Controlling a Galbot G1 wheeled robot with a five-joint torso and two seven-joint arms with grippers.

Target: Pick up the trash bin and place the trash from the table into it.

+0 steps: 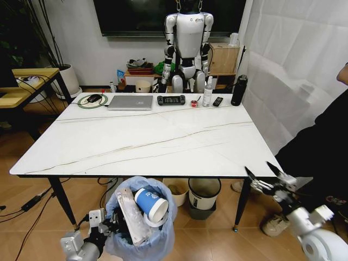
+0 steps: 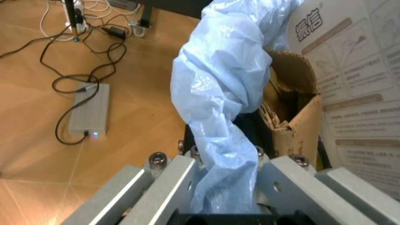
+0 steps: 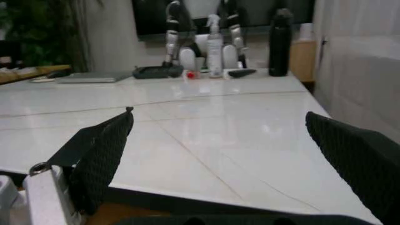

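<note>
- The trash bin (image 1: 140, 228) hangs below the near edge of the surface (image 1: 157, 138), its pale-blue bag bulging over the rim; inside show a blue paper cup (image 1: 151, 203), a flat white pouch (image 1: 129, 215) and, from the left wrist view, torn brown cardboard (image 2: 291, 108).
- The left claw (image 1: 106, 228) pinches a fold of that bag (image 2: 216, 140) between its fingers, so the bin is carried by its liner (a grip that could slip if jolted).
- The right claw (image 1: 265, 176) hovers by the surface's near right corner, jaws spread wide and holding nothing.
- Judging by the marble top, no litter lies within reach, so the collecting step looks close to done; the next move calls for checking for leftovers and keeping the bin level.
- At the far edge sit a laptop (image 1: 130, 102), a game controller (image 1: 171, 100), a spray bottle (image 1: 207, 92) and a dark flask (image 1: 238, 90).
- Two more bins (image 1: 204, 193) stand on the wooden floor beneath; a white humanoid robot (image 1: 188, 46) stands behind.
</note>
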